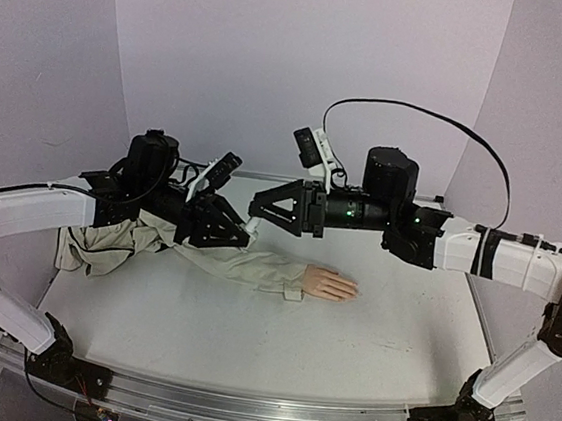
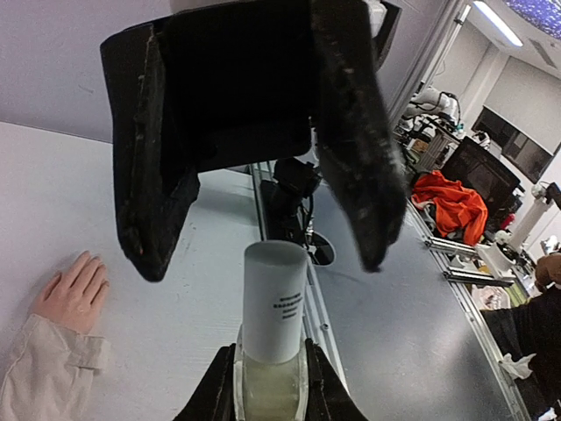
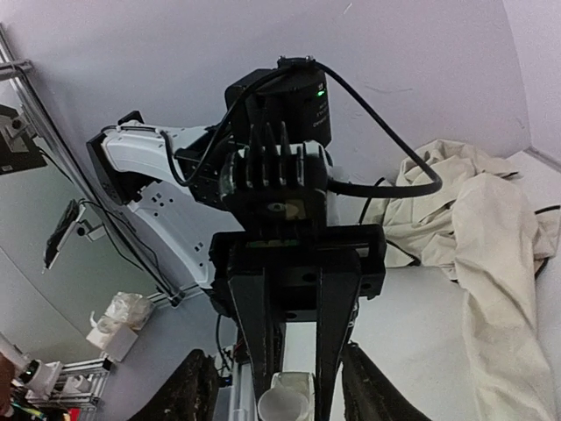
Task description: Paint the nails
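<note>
Below left gripper point(image 2: 270, 386) clamping bottle point(image 2: 274, 303) and parted right gripper point(image 3: 282, 395), nails point(image 1: 351, 289) lie well apart.

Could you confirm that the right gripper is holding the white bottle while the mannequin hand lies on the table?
Not quite: it is the left gripper that holds the white bottle, as the left wrist view shows. The right gripper stands open in front of it, holding nothing. The mannequin hand does lie on the table.
</note>
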Tool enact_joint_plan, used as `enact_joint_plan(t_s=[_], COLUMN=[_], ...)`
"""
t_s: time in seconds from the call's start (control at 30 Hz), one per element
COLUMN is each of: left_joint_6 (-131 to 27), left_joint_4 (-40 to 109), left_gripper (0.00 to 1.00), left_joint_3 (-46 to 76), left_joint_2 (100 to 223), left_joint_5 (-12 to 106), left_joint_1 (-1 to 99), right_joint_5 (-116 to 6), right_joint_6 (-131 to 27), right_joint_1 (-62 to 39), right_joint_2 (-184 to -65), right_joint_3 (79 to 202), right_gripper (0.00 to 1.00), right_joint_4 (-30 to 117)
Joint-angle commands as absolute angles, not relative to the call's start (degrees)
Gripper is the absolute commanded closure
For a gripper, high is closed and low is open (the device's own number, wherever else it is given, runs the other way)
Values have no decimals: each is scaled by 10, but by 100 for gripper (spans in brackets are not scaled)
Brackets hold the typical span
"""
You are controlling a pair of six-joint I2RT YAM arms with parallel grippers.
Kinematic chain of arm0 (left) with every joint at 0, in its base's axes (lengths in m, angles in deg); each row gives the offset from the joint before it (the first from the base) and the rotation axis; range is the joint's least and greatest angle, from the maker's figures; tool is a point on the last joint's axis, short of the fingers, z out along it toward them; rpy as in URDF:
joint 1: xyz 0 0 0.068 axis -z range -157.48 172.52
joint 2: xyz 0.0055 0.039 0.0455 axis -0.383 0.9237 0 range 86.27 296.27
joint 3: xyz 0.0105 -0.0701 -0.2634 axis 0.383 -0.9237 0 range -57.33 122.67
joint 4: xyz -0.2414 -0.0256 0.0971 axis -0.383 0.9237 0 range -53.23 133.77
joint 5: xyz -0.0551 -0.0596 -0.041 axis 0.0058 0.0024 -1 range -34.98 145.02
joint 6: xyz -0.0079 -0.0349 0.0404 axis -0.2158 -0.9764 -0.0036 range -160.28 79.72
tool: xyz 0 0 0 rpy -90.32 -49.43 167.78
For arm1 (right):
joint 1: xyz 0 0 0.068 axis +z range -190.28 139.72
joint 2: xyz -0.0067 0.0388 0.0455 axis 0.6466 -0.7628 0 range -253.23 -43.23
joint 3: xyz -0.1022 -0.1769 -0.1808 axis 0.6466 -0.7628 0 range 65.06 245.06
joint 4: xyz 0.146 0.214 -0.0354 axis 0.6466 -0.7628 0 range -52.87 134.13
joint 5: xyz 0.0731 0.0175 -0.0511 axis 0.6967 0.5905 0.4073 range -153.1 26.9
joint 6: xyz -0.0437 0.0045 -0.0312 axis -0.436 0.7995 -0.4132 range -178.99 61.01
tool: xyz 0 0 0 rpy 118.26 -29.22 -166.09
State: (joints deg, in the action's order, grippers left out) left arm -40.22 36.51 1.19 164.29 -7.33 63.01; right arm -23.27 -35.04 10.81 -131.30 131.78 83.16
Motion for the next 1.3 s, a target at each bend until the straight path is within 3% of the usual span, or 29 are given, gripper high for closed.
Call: enact_joint_plan(t_s=[0.0, 0.23, 0.5, 0.57, 0.73, 0.83, 0.9, 0.97, 1.1, 1.27], left_joint_6=[-419, -417, -426, -424, -386, -337, -294, -277, -298, -293], left_joint_4=[338, 338, 338, 338, 338, 355, 360, 360, 359, 359], left_gripper=[100, 100, 100, 100, 100, 100, 100, 100, 100, 100], left_joint_3=[39, 38, 33, 25, -22, -41, -38, -35, -46, -42], left_joint_2=[1635, 1631, 1620, 1608, 1566, 1560, 1563, 1559, 1536, 1528], left_joint_5=[-137, -134, -59, 4, 405, 727, 838, 846, 668, 515], left_joint_1=[628, 627, 625, 621, 619, 624, 628, 631, 630, 631], right_joint_5=[-172, -154, -156, -172, -256, -380, -468, -557, -674, -719], right_joint_6=[-337, -332, -335, -337, -317, -246, -172, -125, -109, -108], right_joint_1=[110, 110, 119, 120, 122, 130, 136, 154, 197, 207], right_joint_2=[-1336, -1358, -1370, -1372, -1390, -1410, -1423, -1439, -1467, -1456], right_joint_3=[1346, 1361, 1365, 1362, 1370, 1379, 1387, 1412, 1485, 1495], right_gripper=[56, 60, 100, 100, 100, 100, 100, 100, 100, 100], right_joint_4=[898, 907, 911, 911, 900, 884, 863, 830, 765, 762])
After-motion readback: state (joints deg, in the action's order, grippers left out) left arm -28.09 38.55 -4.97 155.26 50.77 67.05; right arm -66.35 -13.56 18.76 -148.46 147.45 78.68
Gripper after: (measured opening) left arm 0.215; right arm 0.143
